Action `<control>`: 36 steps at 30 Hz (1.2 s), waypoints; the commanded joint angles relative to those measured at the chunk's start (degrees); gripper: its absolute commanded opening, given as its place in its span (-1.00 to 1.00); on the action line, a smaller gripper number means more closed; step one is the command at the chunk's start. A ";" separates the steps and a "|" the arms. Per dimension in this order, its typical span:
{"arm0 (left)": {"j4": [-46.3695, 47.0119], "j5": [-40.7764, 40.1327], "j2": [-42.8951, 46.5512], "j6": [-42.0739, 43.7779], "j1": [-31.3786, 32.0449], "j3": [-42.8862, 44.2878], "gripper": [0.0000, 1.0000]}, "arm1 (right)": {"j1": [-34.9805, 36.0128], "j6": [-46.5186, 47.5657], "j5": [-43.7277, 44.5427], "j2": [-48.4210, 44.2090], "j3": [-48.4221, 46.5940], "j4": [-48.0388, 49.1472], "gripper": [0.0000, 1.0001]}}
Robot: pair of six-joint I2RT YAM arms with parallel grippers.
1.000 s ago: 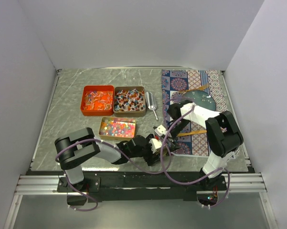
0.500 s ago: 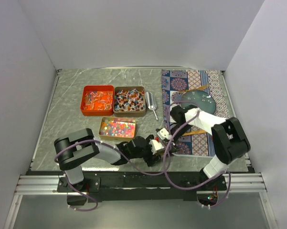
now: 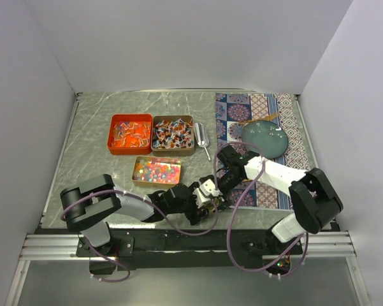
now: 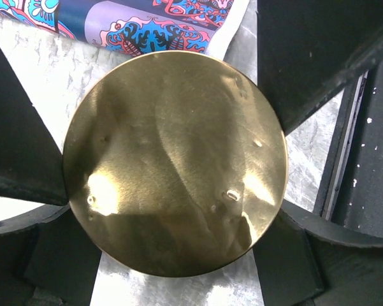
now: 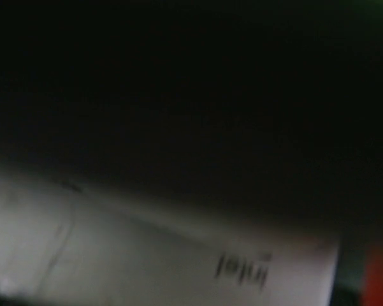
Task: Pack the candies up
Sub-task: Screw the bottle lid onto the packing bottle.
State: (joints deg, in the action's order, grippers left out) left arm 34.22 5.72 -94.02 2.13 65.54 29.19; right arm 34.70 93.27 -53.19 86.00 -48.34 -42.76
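Gold disc (image 4: 175, 162) is gripped edge to edge in the widely spread left jaws, the right jaws' state cannot be told, and the candies (image 3: 157, 170) fill three tins (image 3: 173, 152) on the counter (image 3: 95, 159).

Grey marbled tabletop (image 3: 92, 146). Candies (image 3: 173, 134): orange-red ones in the orange tin (image 3: 129, 151), red/white/blue in the brown tin (image 3: 173, 152), rainbow beads in the gold tin (image 3: 154, 184). Teal plate (image 3: 265, 139), blue-purple-orange patterned mat (image 3: 287, 111), shiny gold disc (image 4: 175, 162).
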 commanded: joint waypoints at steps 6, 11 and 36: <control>-10.93 -1.05 -2.75 -1.69 0.12 -1.59 -0.98 | 8.10 -21.27 10.47 1.02 4.12 23.32 0.47; -10.75 -2.02 -3.02 -1.17 0.12 -1.50 -0.99 | 10.21 -31.11 11.53 -0.92 7.46 30.19 0.44; -10.31 -2.46 -3.01 -1.78 -1.91 -1.59 -0.98 | 4.85 -20.16 1.51 -2.24 -1.14 9.64 1.00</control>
State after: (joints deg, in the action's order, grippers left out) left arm 37.41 4.64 -93.14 1.04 64.05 26.30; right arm 37.19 68.29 -52.60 82.19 -44.31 -27.55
